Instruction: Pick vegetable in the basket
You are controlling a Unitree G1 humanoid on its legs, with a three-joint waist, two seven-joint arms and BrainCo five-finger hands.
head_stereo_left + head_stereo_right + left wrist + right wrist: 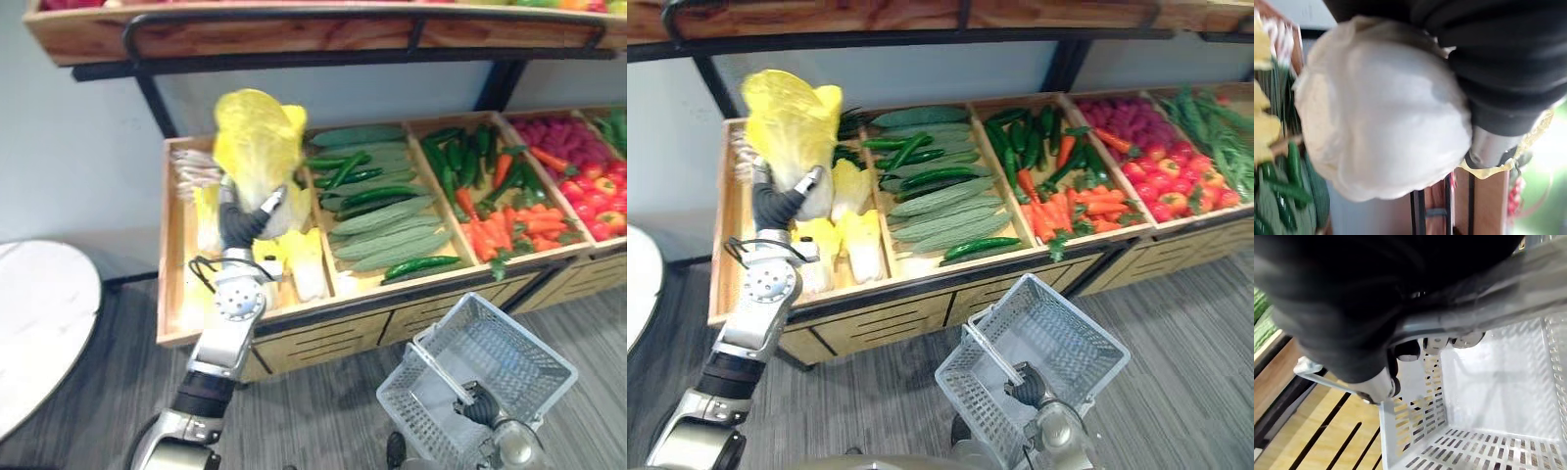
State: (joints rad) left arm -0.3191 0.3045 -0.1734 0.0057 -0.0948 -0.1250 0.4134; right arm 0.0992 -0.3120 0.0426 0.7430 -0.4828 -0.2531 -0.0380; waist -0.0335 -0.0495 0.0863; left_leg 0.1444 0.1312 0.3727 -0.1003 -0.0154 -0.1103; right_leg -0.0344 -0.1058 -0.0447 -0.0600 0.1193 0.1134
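My left hand (245, 221) is shut on a yellow-leaved napa cabbage (257, 137) and holds it up above the stand's left compartment (176, 294). Its pale white base (1381, 112) bulges past the hand's dark cover in the left wrist view. Low at the right hangs a grey plastic basket (524, 333), tilted, with nothing inside. My right hand (1027, 389) is shut on the basket's handle (991, 357). The right wrist view looks past that hand (1396, 352) into the basket's bare slotted walls (1488, 382).
More yellow cabbages (306, 262) lie in the left compartment. Cucumbers (382, 220), green peppers (451, 157), carrots (509, 223) and red vegetables (588, 186) fill the compartments to the right. An upper shelf (294, 34) overhangs the stand. A white round table (39, 313) stands at the left.
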